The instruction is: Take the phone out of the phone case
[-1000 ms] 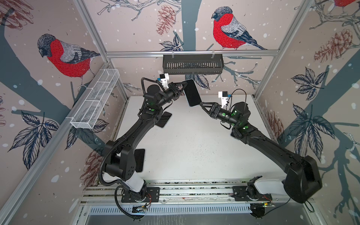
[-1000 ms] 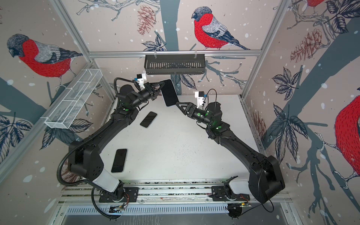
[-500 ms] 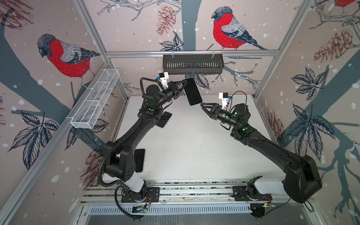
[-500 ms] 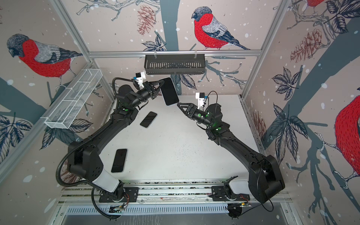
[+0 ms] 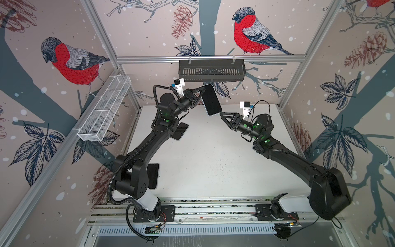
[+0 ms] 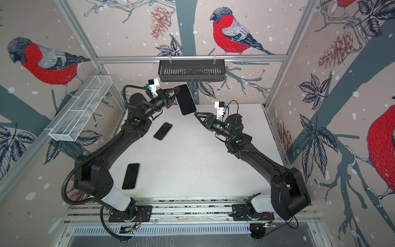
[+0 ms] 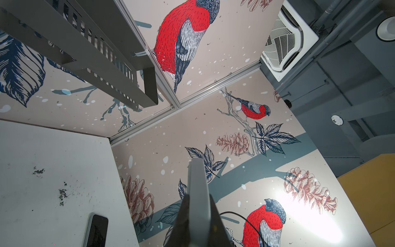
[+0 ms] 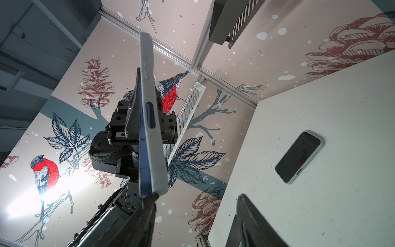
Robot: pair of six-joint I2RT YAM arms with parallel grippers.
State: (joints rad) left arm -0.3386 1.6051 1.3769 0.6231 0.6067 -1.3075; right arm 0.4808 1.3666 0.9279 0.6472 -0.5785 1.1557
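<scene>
While the cased phone (image 5: 211,100) was clamped aloft by the left gripper (image 5: 202,95), the right gripper (image 5: 223,118) was held parted, empty, just beside its lower corner.

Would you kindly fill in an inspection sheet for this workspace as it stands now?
Surface: white table, scattered dark specks.
Job's things: cased phone held in the air, not yet out of its pale case.
Clutter: far phone and near phone flat on the table.
Grippers: left tool shut on the cased phone's edge; right tool open by its lower end, contact unclear.
Cables: corrugated conduit at the left base; thin cable looping over the right wrist.
Surroundings: black slotted basket on the back rail; white mesh tray on the left wall.
</scene>
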